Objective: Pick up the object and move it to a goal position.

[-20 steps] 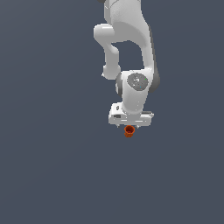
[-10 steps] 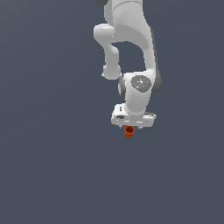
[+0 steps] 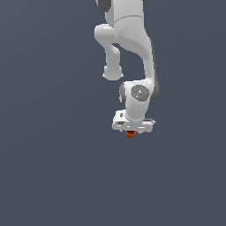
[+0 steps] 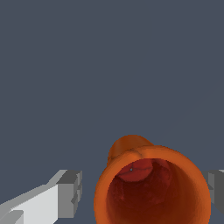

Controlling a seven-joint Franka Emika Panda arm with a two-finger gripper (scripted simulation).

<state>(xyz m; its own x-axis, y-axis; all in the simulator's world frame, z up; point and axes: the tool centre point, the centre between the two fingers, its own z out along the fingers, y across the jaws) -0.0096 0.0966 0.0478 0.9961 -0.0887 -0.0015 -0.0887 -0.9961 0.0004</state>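
Gripper (image 3: 130, 131) of the white arm (image 3: 128, 48) points downward, its fingers (image 4: 65, 192) set either side of the orange-red cup (image 4: 153, 188). Whether the pads press the cup's wall cannot be told. In the exterior view the cup peeks out just beneath the gripper.

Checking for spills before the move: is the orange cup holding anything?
Empty: the wrist view looks into the orange cup, showing only bare reddish inner walls and base.

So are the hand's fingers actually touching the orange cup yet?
Apart. The wrist view shows grey background between one finger and the orange cup, which sits between the open fingers; the exterior view is too small to tell.
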